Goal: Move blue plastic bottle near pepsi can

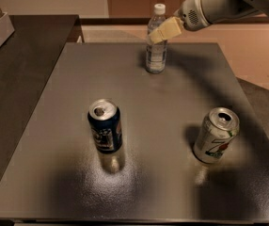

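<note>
In the camera view, the robot's white, rounded arm (224, 3) is reaching in from the upper right corner, sloping down and to the left over the far edge of the dark grey table top (45, 140). Its pale beige gripper (158, 35) is sitting at the shoulder of the small clear, bluish plastic bottle with a white screw cap (156, 55), overlapping it just below the cap. It cannot be told whether the gripper is spread, closed or pinching the bottle.

The bottle is standing upright at the far middle of the table. The dark navy-blue soda can with a silver top (105, 126) is standing upright nearer and to the left, well apart from the bottle. A silver can with red and green marks (216, 135) is standing at the right.
</note>
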